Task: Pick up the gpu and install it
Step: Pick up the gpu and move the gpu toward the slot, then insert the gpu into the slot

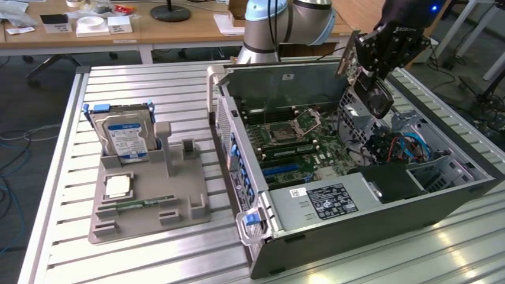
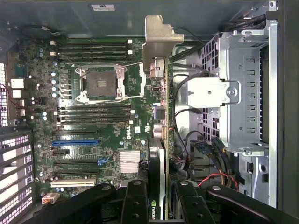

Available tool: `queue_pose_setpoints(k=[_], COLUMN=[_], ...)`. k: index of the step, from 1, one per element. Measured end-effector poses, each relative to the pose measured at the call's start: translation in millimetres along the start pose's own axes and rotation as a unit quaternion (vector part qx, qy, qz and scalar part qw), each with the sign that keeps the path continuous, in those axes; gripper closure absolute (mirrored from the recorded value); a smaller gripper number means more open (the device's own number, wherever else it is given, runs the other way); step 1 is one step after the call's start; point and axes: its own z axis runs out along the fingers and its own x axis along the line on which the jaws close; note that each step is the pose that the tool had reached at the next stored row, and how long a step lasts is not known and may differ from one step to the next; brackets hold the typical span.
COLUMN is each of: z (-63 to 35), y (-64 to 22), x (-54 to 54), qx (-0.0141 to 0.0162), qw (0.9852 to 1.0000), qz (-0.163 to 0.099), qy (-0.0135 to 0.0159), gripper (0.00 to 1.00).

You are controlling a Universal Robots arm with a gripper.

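Note:
The gpu [image 1: 372, 94] hangs edge-down over the open computer case [image 1: 355, 219], above its far right part. My gripper [image 1: 371, 74] is shut on it from above. In the wrist view the gpu [image 2: 157, 37] runs edge-on, its silver-beige bracket at the far end, and black fingers [image 2: 135, 205] clamp its near end on both sides, my gripper [image 2: 161, 191] shut on the card. The card is held clear above the motherboard [image 2: 93, 116], beside the CPU socket [image 2: 100, 84]. The blue expansion slot [image 2: 74, 142] lies off to one side with nothing in it.
A grey parts holder [image 1: 146, 213] at the exterior view's left carries a hard drive with a blue-white label [image 1: 126, 133], a chip [image 1: 118, 186] and a green memory stick [image 1: 142, 203]. A metal drive cage [image 2: 243, 93] and loose cables [image 2: 215, 177] sit close beside the card.

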Motion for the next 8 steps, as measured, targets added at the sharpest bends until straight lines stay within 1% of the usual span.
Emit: queue_pose_setpoints(k=[8], z=[0.0], y=[0.0], x=[0.0], qx=[0.0], qw=[1.0], qz=[0.0], qy=[0.0], gripper=[0.73])
